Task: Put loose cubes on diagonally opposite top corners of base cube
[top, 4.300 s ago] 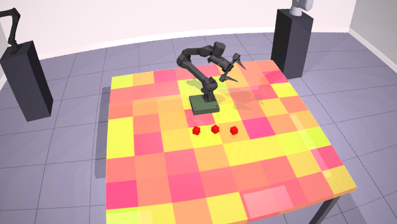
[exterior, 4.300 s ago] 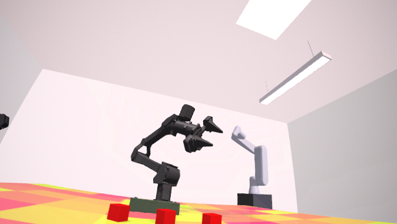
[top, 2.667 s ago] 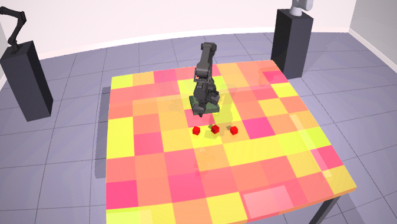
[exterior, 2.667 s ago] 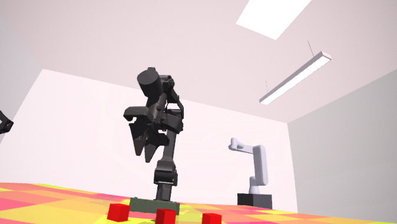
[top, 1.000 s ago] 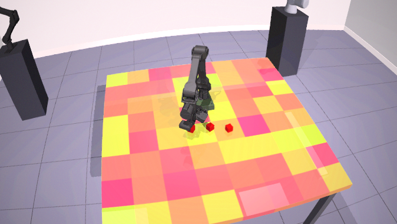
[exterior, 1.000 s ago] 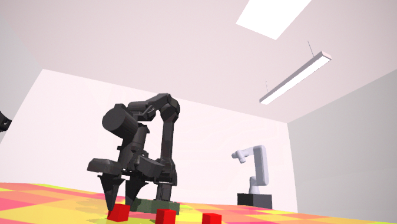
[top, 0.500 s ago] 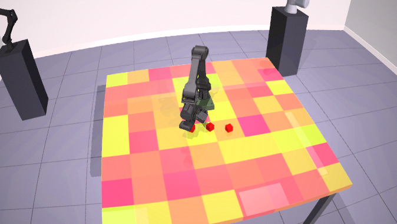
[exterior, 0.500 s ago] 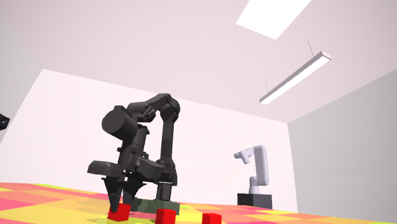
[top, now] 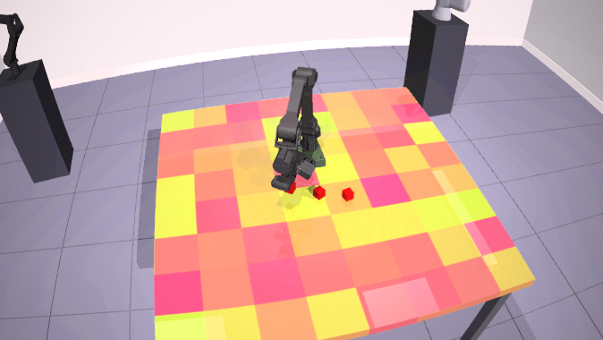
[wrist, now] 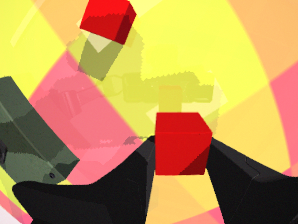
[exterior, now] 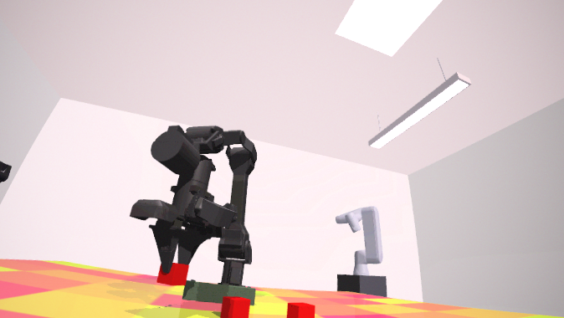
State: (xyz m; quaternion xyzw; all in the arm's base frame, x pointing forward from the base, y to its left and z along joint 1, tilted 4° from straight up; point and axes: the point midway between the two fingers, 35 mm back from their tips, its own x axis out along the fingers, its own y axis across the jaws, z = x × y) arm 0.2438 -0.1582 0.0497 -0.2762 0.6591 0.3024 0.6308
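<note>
Three red cubes of like size are on or above the checkered table (top: 403, 250); I cannot tell which one is the fixed base. My gripper (top: 288, 185) (exterior: 172, 268) (wrist: 178, 140) is shut on the left cube (top: 291, 188) (exterior: 175, 274) (wrist: 180, 140), and holds it clear of the table top, about a cube's height up. The middle cube (top: 318, 192) (exterior: 235, 307) (wrist: 107, 19) stands a short way to its right. The right cube (top: 348, 193) (exterior: 300, 310) stands further right and does not show in the wrist view.
The arm's green base plate (top: 319, 157) (exterior: 209, 290) (wrist: 30, 135) lies just behind the cubes. Two black pedestals (top: 33, 121) (top: 434, 63) stand on the floor beyond the table. A white arm (exterior: 366, 238) stands on the far right pedestal.
</note>
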